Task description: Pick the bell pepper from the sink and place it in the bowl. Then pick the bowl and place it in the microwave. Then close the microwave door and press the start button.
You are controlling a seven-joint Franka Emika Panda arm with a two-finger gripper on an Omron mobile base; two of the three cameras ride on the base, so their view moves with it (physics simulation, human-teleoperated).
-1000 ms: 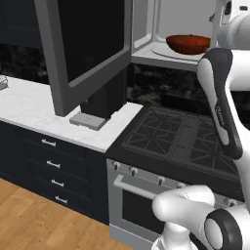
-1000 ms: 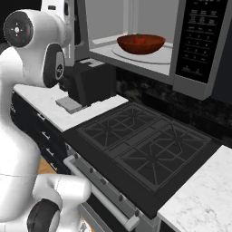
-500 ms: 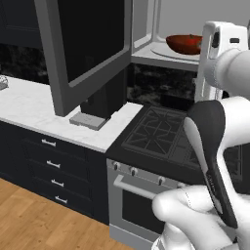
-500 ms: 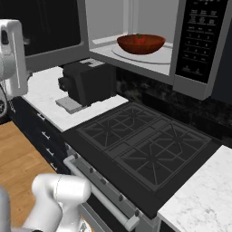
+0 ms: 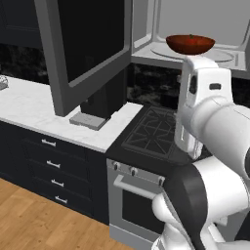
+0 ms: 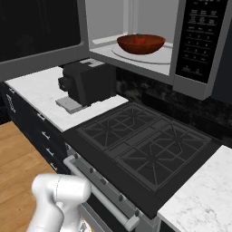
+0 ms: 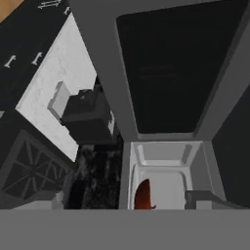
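Note:
The reddish-brown bowl (image 5: 190, 44) (image 6: 141, 44) sits on the glass turntable inside the microwave (image 6: 136, 27), and the red bell pepper (image 6: 138, 36) (image 5: 191, 36) shows just above its rim. The microwave door (image 5: 83, 44) (image 6: 41, 31) stands swung wide open to the left, dark glass in a grey frame. In the hand view the door (image 7: 171, 68) is seen from its inner side at a rolled angle, with the pale interior (image 7: 166, 171) and an edge of the bowl (image 7: 142, 195) beyond it. My white arm (image 5: 202, 112) rises close to the left base camera. The sink is out of view.
A black coffee machine (image 6: 86, 81) (image 5: 105, 95) (image 7: 85, 117) stands on the white counter (image 5: 29, 105) under the open door. A black gas stove (image 6: 145, 145) lies below the microwave, drawers (image 5: 51, 166) to its left. The microwave's button panel (image 6: 199, 41) is on its right side.
My arm has swung away from the microwave opening, back toward the base and the left side. Bowl, pepper and door have stayed put.

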